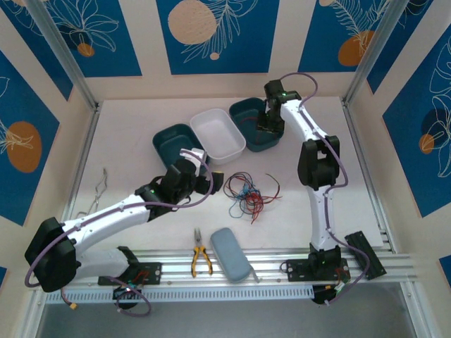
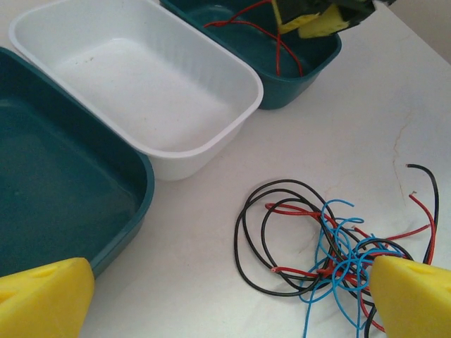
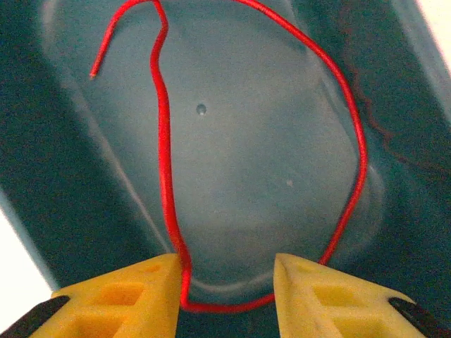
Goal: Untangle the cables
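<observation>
Hanging over the far teal tub [image 3: 296, 134], the right gripper [image 3: 227, 276] has its blocky yellow fingers [image 3: 134, 292] parted with a clear gap between them, clamping nothing. Below them a thin red wire [image 3: 163, 127] lies in a long open loop on the tub's smooth, glossy floor. The bottom of the loop curves across just under the gap and passes close by the inner edge of one finger; whether it touches is unclear. Its cut end hooks back at the far side. The left gripper [image 2: 229, 282] stands spread wide, its matte yellow pads [image 2: 42, 296] well above the white tabletop [image 2: 352, 120]. Just ahead of it, down on the table, sits the knot of cables [image 2: 331, 246]: black rings, kinked blue strands and red lengths crossing one another. Farther ahead stands a ribbed white plastic tub [image 2: 211, 67] with rounded corners, and a second teal tub [image 2: 63, 183] sits beside it.
</observation>
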Tool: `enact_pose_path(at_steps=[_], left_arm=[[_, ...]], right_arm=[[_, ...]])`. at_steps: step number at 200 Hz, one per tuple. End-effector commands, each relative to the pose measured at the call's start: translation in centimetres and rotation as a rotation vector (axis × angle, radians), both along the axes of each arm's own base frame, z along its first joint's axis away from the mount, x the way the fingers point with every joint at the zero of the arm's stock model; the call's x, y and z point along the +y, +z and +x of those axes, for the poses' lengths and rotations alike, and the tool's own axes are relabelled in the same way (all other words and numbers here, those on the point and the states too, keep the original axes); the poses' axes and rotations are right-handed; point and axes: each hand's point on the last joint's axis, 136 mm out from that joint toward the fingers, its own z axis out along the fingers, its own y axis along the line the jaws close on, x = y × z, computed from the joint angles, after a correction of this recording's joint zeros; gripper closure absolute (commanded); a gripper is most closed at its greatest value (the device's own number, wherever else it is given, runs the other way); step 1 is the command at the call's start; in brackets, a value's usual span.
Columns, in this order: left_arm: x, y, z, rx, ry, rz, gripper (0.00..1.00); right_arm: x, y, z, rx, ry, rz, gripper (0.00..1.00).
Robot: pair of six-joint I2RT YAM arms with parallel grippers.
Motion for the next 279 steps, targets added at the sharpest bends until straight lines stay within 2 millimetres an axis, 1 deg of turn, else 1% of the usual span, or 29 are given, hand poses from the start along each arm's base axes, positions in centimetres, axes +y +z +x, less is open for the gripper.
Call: enact_pose_path(at_steps=[1,26,55,80,105,133,165,195,213,231,240,262,279], left_arm=[[0.4,1.4,0.9,-0.012,0.043,-0.032,0.00],[0.4,1.5,1.1,-0.005,0.054,-0.042,0.00],[0.4,1.3,1.4,0.017,0.073,-0.048,0.00],[0.3,0.8,1.6,0.034,0.078,-0.043,0.00],[0.2,0.3,1.8,0.050,0.091,-0.051,0.00],[0.4,-0.4,2.1,0.072,0.120,-0.068,0.00],[0.9,-2.0,2.4,0.126,0.172,-0.078,0.00],[1.0,-3.3,2.6,0.173,0.202,-0.097,0.00],[0.4,-3.9,2.5,0.191,0.179,-0.102,0.00],[-1.2,-4.1,1.9,0.197,0.076,-0.110,0.00],[-1.6,-4.2,1.7,0.203,0.051,-0.124,0.00],[-1.7,-4.7,1.4,0.219,0.050,-0.149,0.00],[-1.6,-5.0,1.4,0.225,0.061,-0.158,0.00]], right_arm=[[0.3,5.1,-0.7,-0.100,-0.005,0.032,0.58],[0.4,6.7,-2.1,-0.120,-0.005,0.060,0.58],[0.8,8.2,-4.5,-0.142,0.000,0.103,0.58],[1.8,9.4,-7.4,-0.159,0.018,0.135,0.58],[2.8,9.7,-11.1,-0.164,0.039,0.118,0.59],[3.8,9.0,-15.9,-0.131,0.052,0.083,0.61],[4.9,7.7,-21.5,-0.082,0.062,0.028,0.62],[4.4,6.5,-26.1,-0.007,0.012,-0.014,0.65],[4.2,5.8,-28.6,0.037,-0.024,-0.015,0.67],[4.4,5.0,-30.9,0.082,-0.051,-0.025,0.69],[4.5,4.7,-32.1,0.099,-0.058,-0.045,0.69],[4.6,3.4,-34.7,0.141,-0.091,-0.101,0.68],[4.8,2.3,-36.2,0.174,-0.109,-0.112,0.68]])
